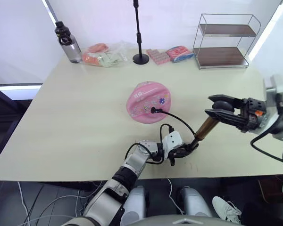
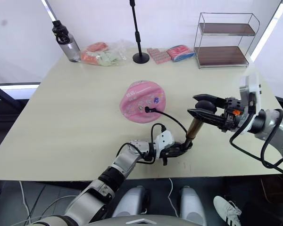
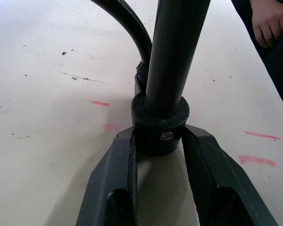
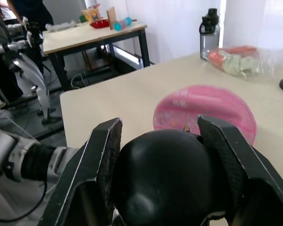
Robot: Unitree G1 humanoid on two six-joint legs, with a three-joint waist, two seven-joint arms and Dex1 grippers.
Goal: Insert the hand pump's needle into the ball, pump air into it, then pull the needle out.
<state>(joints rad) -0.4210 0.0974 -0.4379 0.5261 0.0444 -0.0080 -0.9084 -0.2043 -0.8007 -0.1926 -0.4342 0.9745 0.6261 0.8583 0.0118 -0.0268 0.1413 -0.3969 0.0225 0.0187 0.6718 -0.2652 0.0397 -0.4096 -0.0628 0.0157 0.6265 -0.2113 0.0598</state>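
With the needle point(image 1: 153, 110) already seated in the ball point(image 1: 148, 102), the job looks to be at the pumping step. Ball lies mid-counter point(image 1: 75, 127), pink, flattish and dented, so prob. little air in it yet. Black hose point(image 1: 179, 120) arcs from the ball's near side back to the pump point(image 1: 206, 128) base.

Pump stands tilted near the counter's front edge, bronze barrel leaning up toward the R arm. L end effector point(image 2: 177, 150) is low at the front edge, fingers point(image 3: 120, 160) narrowed onto the pump's black base cap, one each side, pinning it to the counter. R end effector point(image 1: 221, 109) is up at the pump top, its two fingers point(image 4: 106, 150) closed round the black handle knob.

Next move, as I read it: R arm drives the handle down along the barrel axis, then draws it up, repeated, w/ L arm keeping the base planted. Stroke needs to follow the barrel's tilt, else the base may skid or twist out of the L grip. Hose has some slack, but a base shift could tug the needle sideways in the valve. Needle pull-out is not yet due; ball should round out first.

Bottle, stand, wire shelf and packets sit at the far edge, well apart from the work.
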